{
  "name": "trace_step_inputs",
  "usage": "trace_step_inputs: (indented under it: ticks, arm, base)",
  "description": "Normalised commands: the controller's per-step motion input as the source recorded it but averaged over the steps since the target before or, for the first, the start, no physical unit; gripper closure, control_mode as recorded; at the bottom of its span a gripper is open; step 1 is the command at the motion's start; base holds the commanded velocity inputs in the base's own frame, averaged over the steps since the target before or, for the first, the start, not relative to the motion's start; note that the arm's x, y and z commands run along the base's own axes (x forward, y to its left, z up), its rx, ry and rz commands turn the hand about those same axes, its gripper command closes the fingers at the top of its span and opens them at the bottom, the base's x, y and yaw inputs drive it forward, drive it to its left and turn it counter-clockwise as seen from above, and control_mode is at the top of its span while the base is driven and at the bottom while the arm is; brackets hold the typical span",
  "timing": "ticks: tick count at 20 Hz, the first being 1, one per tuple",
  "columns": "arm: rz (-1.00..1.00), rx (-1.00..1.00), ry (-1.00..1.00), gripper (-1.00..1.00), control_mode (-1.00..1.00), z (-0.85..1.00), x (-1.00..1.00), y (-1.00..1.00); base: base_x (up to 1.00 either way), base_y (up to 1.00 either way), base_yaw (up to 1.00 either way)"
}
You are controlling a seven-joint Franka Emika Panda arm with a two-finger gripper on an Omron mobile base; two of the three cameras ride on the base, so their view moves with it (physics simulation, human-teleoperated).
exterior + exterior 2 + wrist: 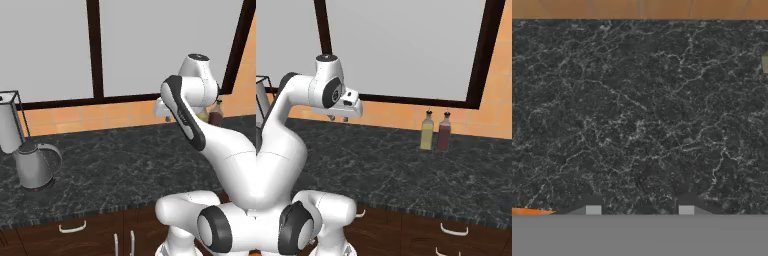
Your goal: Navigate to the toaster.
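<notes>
The end effector (639, 210) hangs open (holding nothing) over the table (125, 165). Driving left could bump the kettle (34, 167).

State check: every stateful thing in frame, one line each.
Rounded grey steel kettle: upright on the black marble counter, lid on.
Yellow oil bottle: upright, capped, beside the dark red bottle.
Dark red bottle: upright, capped.
Gripper: open, empty, above bare counter.
Brown lower drawers: shut.
</notes>
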Motion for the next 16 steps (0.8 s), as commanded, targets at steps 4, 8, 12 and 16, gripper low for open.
trace_step_inputs:
  ticks: [4,8,12,16]
  arm:
    - [0.00,0.00,-0.02,-1.00,1.00,0.00,-0.05,0.00]
    - [0.00,0.00,0.00,-1.00,1.00,0.00,0.00,0.00]
    - [0.00,0.00,0.00,-1.00,1.00,0.00,0.00,0.00]
    - [0.00,0.00,0.00,-1.00,1.00,0.00,0.00,0.00]
  base:
    - [-0.59,-0.06,-0.22]
    - [-0.30,-0.04,-0.75]
    - [0.00,-0.19,-0.89]
    - [0.04,-0.39,-0.88]
